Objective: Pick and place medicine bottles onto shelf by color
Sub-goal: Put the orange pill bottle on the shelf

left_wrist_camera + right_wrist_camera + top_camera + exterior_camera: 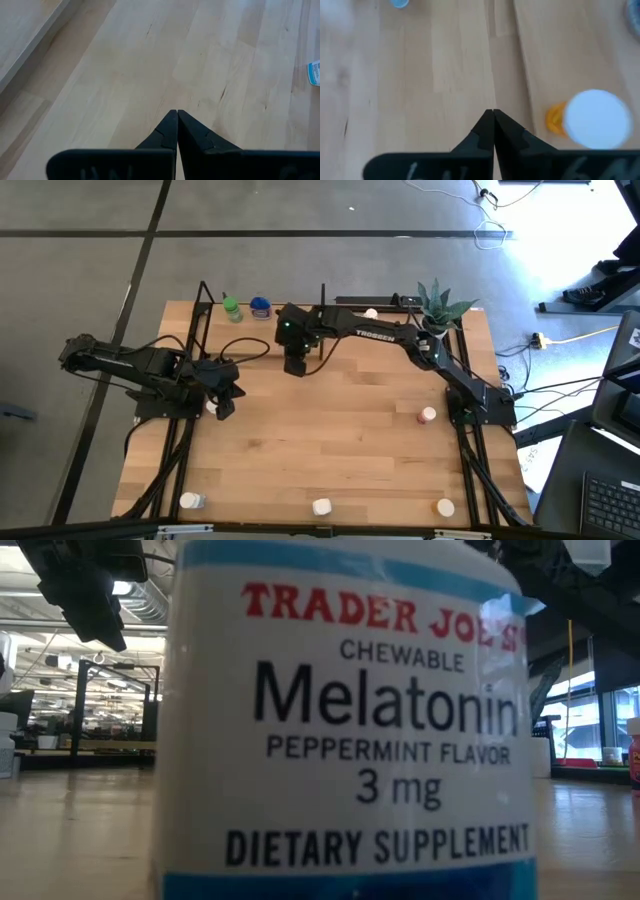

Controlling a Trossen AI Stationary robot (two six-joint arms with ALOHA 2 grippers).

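Melatonin bottle (345, 720) label: "TRADER JOE'S CHEWABLE Melatonin PEPPERMINT FLAVOR 3 mg" (fills low view). Left hand (177, 113), right hand (493, 112) closed, empty.

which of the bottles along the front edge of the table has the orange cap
The rightmost bottle of the three. The middle bottle looks all white and the left bottle shows a blue label.

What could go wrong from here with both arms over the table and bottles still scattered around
1. The right gripper is shut and empty; descending that way, it would likely knock over a bottle rather than grasp it.
2. The left gripper sits beside a small white bottle; a sideways move might roll it away.
3. The right arm reaches past the potted plant and the shelf's black posts; a wide swing could clip them.
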